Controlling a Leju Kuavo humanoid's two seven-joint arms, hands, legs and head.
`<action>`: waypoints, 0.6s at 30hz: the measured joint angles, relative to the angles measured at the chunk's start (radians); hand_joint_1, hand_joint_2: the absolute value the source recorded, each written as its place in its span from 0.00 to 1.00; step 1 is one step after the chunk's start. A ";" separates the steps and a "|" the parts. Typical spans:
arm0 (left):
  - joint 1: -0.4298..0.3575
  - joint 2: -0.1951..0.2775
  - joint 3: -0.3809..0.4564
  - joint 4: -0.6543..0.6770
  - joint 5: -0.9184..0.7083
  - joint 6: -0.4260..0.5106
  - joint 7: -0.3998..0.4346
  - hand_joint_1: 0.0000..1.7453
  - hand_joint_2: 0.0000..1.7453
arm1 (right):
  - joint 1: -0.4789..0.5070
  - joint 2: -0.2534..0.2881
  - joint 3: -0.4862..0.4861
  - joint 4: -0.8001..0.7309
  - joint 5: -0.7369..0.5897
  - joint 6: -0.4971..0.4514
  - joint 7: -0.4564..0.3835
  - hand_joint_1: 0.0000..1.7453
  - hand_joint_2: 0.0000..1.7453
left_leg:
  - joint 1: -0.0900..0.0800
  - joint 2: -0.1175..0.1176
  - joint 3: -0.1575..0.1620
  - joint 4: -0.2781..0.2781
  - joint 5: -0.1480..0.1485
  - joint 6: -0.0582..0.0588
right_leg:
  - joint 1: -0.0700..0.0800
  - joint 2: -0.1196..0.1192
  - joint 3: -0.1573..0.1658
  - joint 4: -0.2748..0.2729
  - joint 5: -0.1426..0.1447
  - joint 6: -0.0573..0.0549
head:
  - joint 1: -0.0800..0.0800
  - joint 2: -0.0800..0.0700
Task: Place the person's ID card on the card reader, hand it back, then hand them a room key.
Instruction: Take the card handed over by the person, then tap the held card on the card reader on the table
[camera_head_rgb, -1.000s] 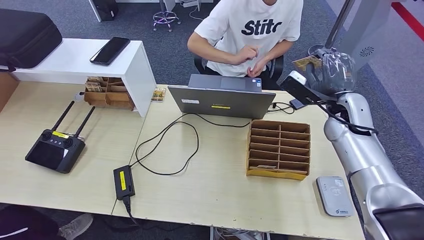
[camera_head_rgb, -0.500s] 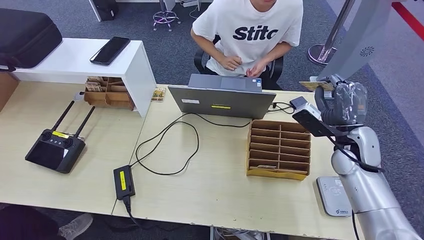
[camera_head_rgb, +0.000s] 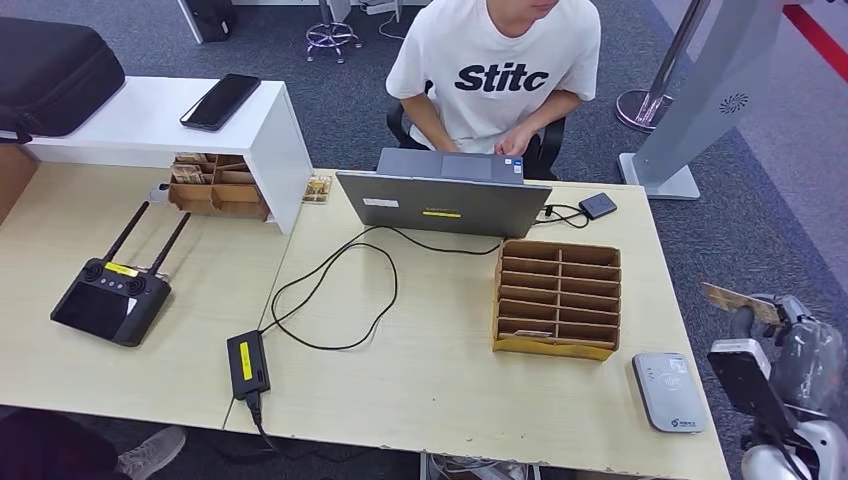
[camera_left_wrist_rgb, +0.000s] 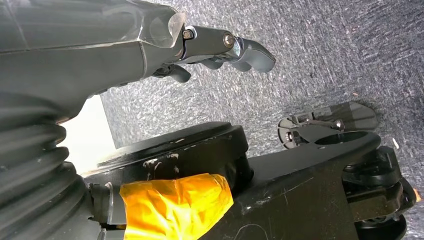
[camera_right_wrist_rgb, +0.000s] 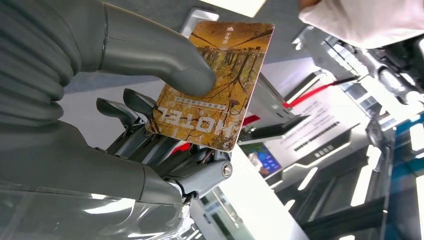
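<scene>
yellow card (camera_right_wrist_rgb: 215, 82) pinched under right hand (camera_right_wrist_rgb: 125, 115) thumb; reader (camera_head_rgb: 668, 391) step likely next: lower card onto it

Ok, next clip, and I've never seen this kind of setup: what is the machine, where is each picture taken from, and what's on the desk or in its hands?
It is a two-armed humanoid robot. The wide picture looks down from its head at a desk with a person seated behind a laptop. On the desk lie a compartmented cardboard box, a white card reader, a black controller with two antennas and a power brick.

The other two pictures come from cameras at the wrists. The right hand, at the desk's right edge, holds a card printed HOTEL under its thumb. The left hand hangs over grey carpet, holding nothing.
</scene>
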 joint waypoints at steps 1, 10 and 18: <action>0.001 0.000 0.001 0.000 0.002 0.001 -0.002 0.00 1.00 | 0.013 0.005 -0.012 -0.001 -0.001 0.002 -0.001 1.00 1.00 | 0.000 0.000 0.000 0.000 0.000 0.000 | 0.000 0.000 0.000 0.000 0.000 0.000 | 0.000 0.000; 0.003 -0.002 0.011 0.000 0.012 0.003 -0.005 0.00 1.00 | 0.062 0.042 -0.066 0.002 -0.008 0.026 -0.008 1.00 1.00 | 0.000 0.001 0.001 0.000 0.000 0.000 | 0.000 0.001 0.000 0.000 0.000 0.000 | 0.000 0.000; 0.003 -0.005 0.012 0.000 0.016 0.005 -0.004 0.00 1.00 | 0.086 0.100 -0.072 0.042 -0.027 0.081 -0.034 1.00 1.00 | 0.000 0.001 0.001 0.000 0.000 0.000 | 0.000 0.001 0.000 0.000 0.000 0.000 | 0.000 0.000</action>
